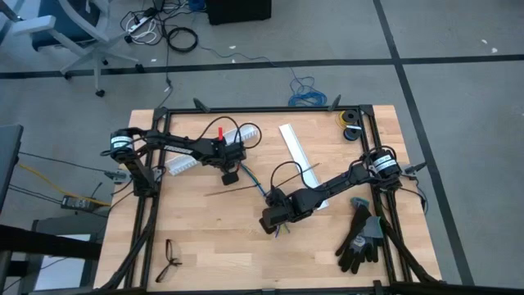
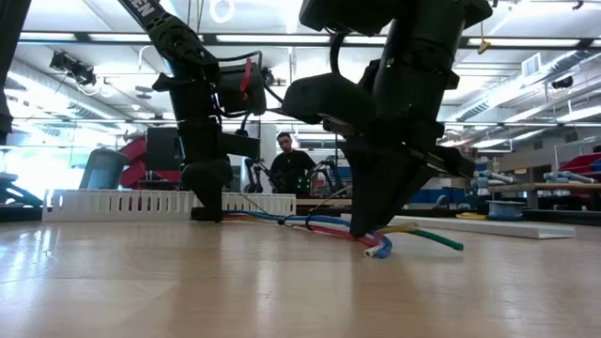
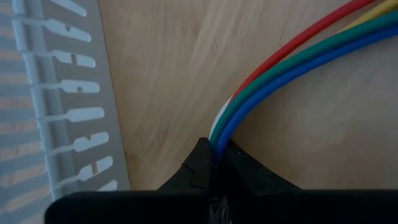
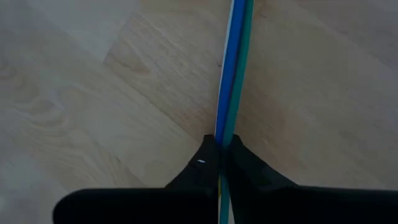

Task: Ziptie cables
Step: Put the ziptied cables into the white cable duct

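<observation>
- Right gripper (image 4: 219, 163) is pinched tight on the cables (image 4: 231, 81), its two dark fingers meeting around the blue and green strands that run straight ahead of it across the wood.
- Seen from table height, that gripper (image 2: 371, 235) stands down on the table (image 2: 282, 291), with the loose red, white, blue, yellow and green wire ends (image 2: 413, 239) fanning out just beside its tips.
- Left gripper (image 3: 214, 163) is likewise clamped on the same bundle, fingers drawn together on the red, green, blue and white wires (image 3: 292, 59), which curve away ahead of it.
- Just beside the left gripper lies a white slotted channel (image 3: 62, 112), apart from the wires.
- From above, the left gripper (image 1: 230, 175) sits near the table's middle and the right gripper (image 1: 273, 220) nearer the front, with the bundle (image 1: 255, 190) stretched between them.
- Beyond the right arm's far side lie a pair of black gloves (image 1: 360, 238); a second white channel (image 1: 296, 147) rests behind it.
</observation>
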### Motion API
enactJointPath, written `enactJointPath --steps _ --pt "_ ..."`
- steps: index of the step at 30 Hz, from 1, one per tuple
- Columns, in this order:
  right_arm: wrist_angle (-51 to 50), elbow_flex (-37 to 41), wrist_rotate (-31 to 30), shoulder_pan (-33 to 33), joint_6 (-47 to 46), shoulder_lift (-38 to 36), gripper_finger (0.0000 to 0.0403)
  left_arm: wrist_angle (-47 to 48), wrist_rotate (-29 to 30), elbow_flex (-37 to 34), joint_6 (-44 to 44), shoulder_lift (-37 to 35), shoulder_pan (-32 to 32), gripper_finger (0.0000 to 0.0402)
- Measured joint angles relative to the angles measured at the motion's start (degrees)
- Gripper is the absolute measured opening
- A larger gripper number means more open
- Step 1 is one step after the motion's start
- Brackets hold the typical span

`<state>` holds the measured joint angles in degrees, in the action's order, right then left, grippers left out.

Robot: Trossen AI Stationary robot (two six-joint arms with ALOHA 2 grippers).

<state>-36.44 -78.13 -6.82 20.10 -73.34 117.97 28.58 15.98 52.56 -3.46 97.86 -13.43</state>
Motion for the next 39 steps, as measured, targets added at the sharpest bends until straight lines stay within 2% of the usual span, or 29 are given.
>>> enactJointPath --steps 10,13,18,21,29,34,39 --pt "-3.2 0.0 -4.1 -1.4 8.6 -1.2 0.0003 9.0 -0.6 2.3 0.0 -0.1 0.7 0.0024" --pt "-6.0 0.4 -7.7 -2.3 13.4 -2.8 0.0000 12.0 1.0 5.0 0.0 -0.1 1.4 0.0024" --pt "-14.4 0.5 -17.2 -4.7 19.7 -6.5 0.0000 16.7 3.6 8.8 -0.3 -0.1 2.4 0.0024" --pt "-18.2 0.4 -19.6 -6.3 24.7 -7.4 0.0000 19.1 3.9 10.1 -1.5 -0.1 2.5 0.0024" --pt "-16.8 0.3 -23.8 -12.7 37.8 -7.8 0.0000 29.3 8.4 14.4 -7.0 -0.1 2.6 0.0024" --pt "-10.6 0.2 -25.0 -17.1 48.5 -8.4 0.0000 34.5 10.7 15.7 -11.2 -0.1 2.6 0.0024" --pt "-5.5 0.2 -25.1 -22.2 60.0 -9.8 0.0000 39.5 11.2 15.7 -19.8 -0.1 2.8 0.0024"
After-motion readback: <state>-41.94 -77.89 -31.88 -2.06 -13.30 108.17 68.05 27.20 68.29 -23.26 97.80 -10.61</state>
